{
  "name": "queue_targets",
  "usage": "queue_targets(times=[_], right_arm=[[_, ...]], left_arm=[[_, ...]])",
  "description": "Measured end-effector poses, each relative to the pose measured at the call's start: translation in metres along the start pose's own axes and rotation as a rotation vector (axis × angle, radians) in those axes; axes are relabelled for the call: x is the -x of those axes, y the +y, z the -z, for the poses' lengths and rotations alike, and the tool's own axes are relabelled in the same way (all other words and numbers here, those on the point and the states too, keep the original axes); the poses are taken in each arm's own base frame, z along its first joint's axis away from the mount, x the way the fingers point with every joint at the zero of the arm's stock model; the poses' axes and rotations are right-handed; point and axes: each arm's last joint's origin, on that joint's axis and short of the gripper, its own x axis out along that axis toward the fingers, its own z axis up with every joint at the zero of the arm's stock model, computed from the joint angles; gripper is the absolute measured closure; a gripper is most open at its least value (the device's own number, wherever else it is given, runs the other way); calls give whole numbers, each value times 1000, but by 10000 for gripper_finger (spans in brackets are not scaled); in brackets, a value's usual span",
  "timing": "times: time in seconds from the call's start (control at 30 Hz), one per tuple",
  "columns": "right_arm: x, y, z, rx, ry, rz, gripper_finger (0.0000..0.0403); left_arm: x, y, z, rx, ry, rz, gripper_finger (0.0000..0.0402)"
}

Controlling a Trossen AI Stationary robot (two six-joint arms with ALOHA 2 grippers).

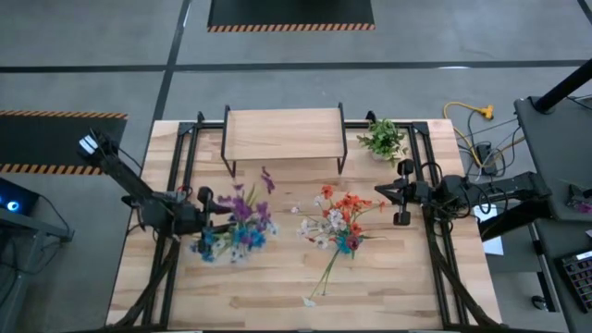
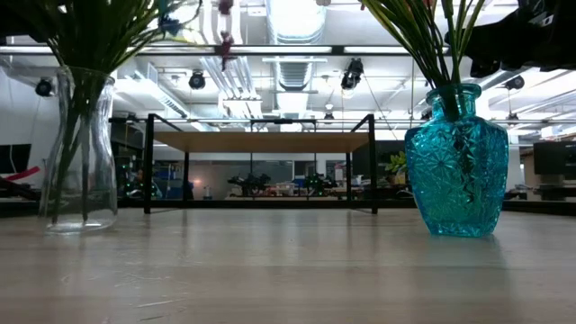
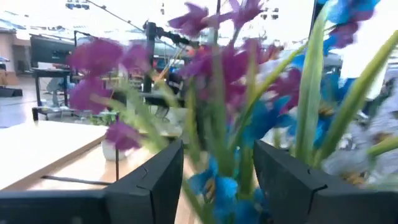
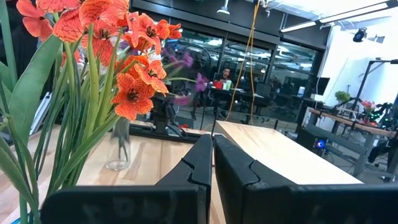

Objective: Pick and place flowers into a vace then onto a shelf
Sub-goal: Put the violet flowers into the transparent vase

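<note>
Standing in two vases mid-table before the shelf [image 1: 283, 127], the flowers [image 1: 339, 218] look light and floppy. Left gripper [image 3: 214, 180] straddles purple stems, spread; grip low. Right gripper [image 4: 212, 167] is closed, empty.

Wood table [image 1: 277, 287]: shelf [image 1: 283, 134]; clear vase [image 2: 81, 153]; blue vase [image 2: 456, 162]; leafy plant [image 1: 382, 139].

My views: overhead straight down on the table [image 1: 277, 287]; low, level across it; wrist cameras close among flowers [image 3: 236, 81]. All share the shelf [image 1: 284, 131].
</note>
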Motion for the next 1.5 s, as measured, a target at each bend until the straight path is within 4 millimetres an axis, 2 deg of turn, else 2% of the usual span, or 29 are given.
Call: queue_targets(times=[0.73,1.0,1.27,1.5], right_arm=[[0,0,0,0,0,0,394],[0,0,0,0,0,0,394],[0,0,0,0,0,0,394],[0,0,0,0,0,0,394]], left_arm=[[12,9,-18,87,-53,34,223],[17,12,-30,110,-129,158,223],[21,17,-45,52,-199,170,223],[17,13,-68,-79,-128,184,223]])
